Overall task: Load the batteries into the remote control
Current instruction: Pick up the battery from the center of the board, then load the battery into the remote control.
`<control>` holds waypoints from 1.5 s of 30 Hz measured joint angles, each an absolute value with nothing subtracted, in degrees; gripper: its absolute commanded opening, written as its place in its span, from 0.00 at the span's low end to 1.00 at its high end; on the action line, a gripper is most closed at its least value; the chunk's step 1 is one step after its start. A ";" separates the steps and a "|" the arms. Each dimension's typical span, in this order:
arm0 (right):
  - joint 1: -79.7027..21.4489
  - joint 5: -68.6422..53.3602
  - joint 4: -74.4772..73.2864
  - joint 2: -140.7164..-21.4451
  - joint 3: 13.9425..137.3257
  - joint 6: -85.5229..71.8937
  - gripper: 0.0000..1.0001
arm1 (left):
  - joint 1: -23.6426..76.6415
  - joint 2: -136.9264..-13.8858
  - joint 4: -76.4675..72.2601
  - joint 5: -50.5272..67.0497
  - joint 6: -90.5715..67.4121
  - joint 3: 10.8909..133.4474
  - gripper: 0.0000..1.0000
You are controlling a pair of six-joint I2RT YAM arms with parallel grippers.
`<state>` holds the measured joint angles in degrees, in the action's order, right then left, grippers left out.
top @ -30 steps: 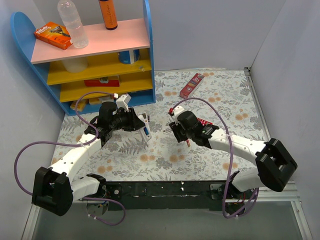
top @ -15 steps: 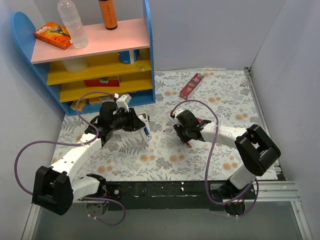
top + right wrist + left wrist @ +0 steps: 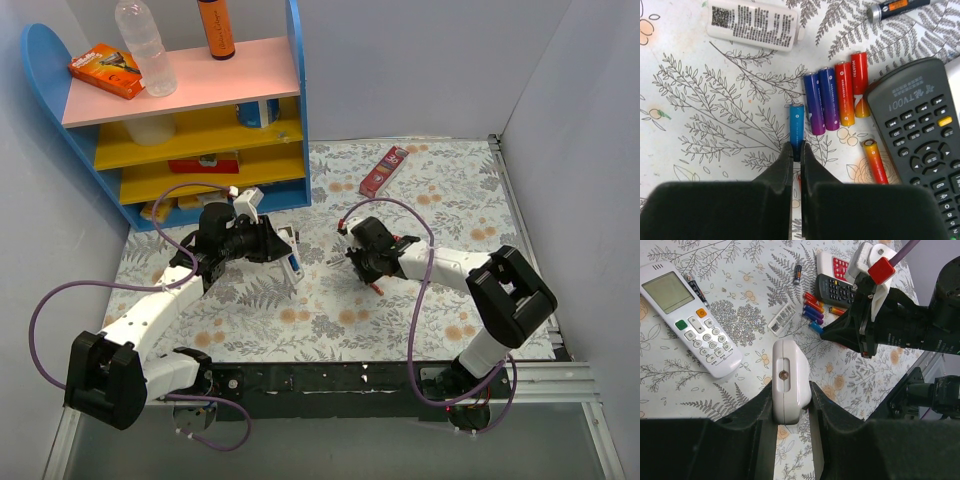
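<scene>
Blue, the battery (image 3: 796, 122) I'm after lies on the worktop (image 3: 700, 90). Its near end is pinched between the almost-closed fingers of my right end effector (image 3: 796, 149). The other batteries (image 3: 830, 97) lie side by side just at its 2 o'clock, with the black remote (image 3: 920, 135) beyond them. In the top view the white remote (image 3: 786, 365) is at 9 o'clock from there, clamped end-on in the left end effector (image 3: 789, 390).

My worry is the shallow tip grip. On lifting, the battery could pivot or slip out, drop back and set its neighbours rolling.
</scene>
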<state>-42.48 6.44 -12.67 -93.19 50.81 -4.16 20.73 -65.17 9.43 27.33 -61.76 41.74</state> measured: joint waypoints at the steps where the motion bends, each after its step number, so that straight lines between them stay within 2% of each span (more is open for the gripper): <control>1: -42.46 6.13 -12.95 -93.08 50.81 -4.25 0.01 | 20.73 -65.17 9.43 27.46 -61.76 41.76 0.00; 6: -42.52 4.12 -16.23 -91.13 50.72 -4.32 0.01 | 20.73 -65.21 8.86 28.71 -62.48 41.74 0.00; 12: -44.60 1.26 -20.29 -81.67 51.51 -4.58 0.01 | 20.73 -65.34 4.23 32.08 -65.98 40.75 0.00; 17: -49.67 -0.01 -23.24 -77.47 57.78 -5.65 0.01 | 20.73 -65.34 -2.48 35.24 -69.93 37.47 0.00; 28: -60.14 2.81 -30.30 -81.60 72.40 -6.50 0.01 | 20.73 -64.05 -19.53 40.01 -80.05 27.14 0.00; 45: -61.91 5.93 -37.65 -87.83 77.56 -7.81 0.01 | 20.73 -63.26 -30.57 40.27 -87.57 23.46 0.00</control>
